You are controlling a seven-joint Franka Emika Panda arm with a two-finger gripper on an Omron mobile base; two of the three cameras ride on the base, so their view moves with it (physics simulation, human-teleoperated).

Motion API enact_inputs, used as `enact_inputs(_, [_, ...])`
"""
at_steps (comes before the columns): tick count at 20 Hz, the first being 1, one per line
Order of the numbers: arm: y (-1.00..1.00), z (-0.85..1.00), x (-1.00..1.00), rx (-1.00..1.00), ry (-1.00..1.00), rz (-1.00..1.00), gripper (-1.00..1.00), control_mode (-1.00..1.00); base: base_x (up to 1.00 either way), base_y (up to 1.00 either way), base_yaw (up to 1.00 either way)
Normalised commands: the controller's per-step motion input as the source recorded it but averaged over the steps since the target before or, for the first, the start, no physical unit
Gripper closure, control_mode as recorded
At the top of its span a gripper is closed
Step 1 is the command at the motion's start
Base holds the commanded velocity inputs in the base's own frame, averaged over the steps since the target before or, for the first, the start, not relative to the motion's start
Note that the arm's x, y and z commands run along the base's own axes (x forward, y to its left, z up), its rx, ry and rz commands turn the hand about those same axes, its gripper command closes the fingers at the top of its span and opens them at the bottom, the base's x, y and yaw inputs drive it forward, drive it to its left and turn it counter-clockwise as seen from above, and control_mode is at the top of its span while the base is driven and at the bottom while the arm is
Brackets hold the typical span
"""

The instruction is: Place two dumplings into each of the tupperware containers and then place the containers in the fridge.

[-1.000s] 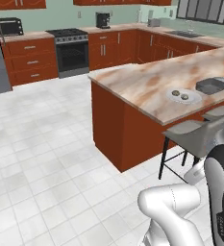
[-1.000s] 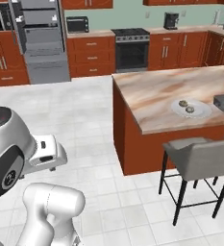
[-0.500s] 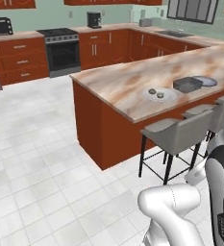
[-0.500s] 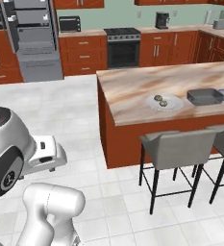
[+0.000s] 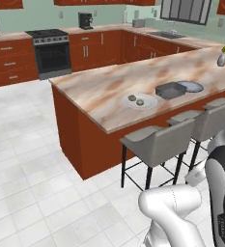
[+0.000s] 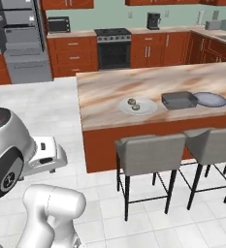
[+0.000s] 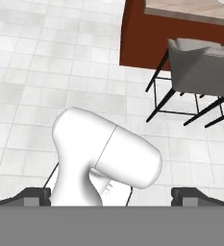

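Hand view: the two-finger gripper [image 7: 111,194] shows its dark tips at the bottom corners, spread wide with nothing between them, above white floor tiles; a grey padded stool [image 7: 205,67] stands upper right. In the left base view, centre right, two small tan dumplings [image 5: 135,100] lie on a round white plate [image 5: 150,103] on the marble counter [image 5: 99,91], beside a grey rectangular tupperware container [image 5: 171,90]. The right base view adds the tall grey fridge [image 6: 20,38], upper left.
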Motion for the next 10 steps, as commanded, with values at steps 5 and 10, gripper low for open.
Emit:
enact_inputs(5, [0.00,0.00,0.00,0.00,0.00,0.00,-1.00,1.00,0.40,-0.75,0.00])
enact_inputs(10, [0.00,0.00,0.00,0.00,0.00,0.00,-1.00,1.00,0.52,-0.68,0.00])
